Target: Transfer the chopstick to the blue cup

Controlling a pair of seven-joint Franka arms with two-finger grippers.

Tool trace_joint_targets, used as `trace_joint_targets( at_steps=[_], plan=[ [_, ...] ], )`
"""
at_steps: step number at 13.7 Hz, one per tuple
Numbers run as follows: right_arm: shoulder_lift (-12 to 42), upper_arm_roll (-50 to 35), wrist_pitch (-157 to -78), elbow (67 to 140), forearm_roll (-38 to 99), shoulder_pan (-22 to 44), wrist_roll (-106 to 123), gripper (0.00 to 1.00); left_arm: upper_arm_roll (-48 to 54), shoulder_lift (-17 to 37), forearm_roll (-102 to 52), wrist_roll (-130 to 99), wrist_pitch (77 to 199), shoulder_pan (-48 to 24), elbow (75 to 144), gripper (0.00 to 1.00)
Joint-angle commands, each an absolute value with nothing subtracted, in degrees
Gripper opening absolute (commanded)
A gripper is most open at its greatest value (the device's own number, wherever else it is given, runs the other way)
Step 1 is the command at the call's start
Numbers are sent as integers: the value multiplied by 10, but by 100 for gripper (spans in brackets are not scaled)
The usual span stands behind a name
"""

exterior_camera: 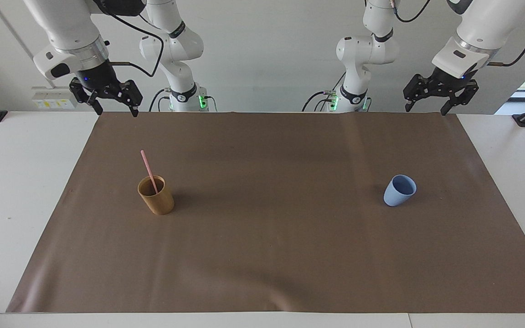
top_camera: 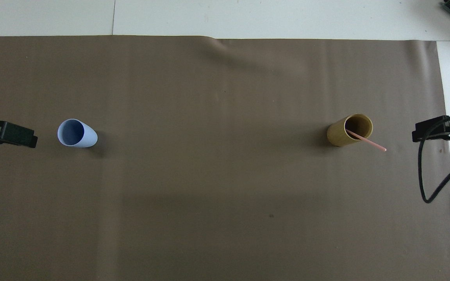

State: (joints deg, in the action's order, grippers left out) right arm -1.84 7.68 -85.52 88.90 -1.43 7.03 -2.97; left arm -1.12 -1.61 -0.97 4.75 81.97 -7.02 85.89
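Observation:
The pale pink chopstick (exterior_camera: pixel 147 168) stands tilted in the tan-brown cup (exterior_camera: pixel 157 201), its upper end sticking out over the rim toward the right arm's end of the table (top_camera: pixel 371 143). The blue cup (exterior_camera: pixel 398 191) stands upright and empty toward the left arm's end (top_camera: pixel 77 133). My right gripper (exterior_camera: pixel 116 111) hangs open and high over the mat's end near the tan cup (top_camera: pixel 340 134). High over the mat's other end, next to the blue cup, my left gripper (exterior_camera: pixel 426 110) is open too. Neither holds or touches anything.
A brown mat (exterior_camera: pixel 267 237) covers most of the white table (exterior_camera: pixel 12 182). A black cable (top_camera: pixel 424 175) loops down from the right arm over the mat's edge. The two cups stand far apart with bare mat between them.

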Motion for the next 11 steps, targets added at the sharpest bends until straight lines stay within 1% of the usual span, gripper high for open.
trace_joint_targets(
  at_steps=[1, 11],
  plan=[
    [-27, 71, -850, 894, -12, 64, -26, 100, -9, -27, 1, 42, 829, -69, 875, 100],
    [-27, 71, -850, 894, -12, 62, -25, 100, -10, -27, 1, 43, 824, -68, 873, 100]
  ],
)
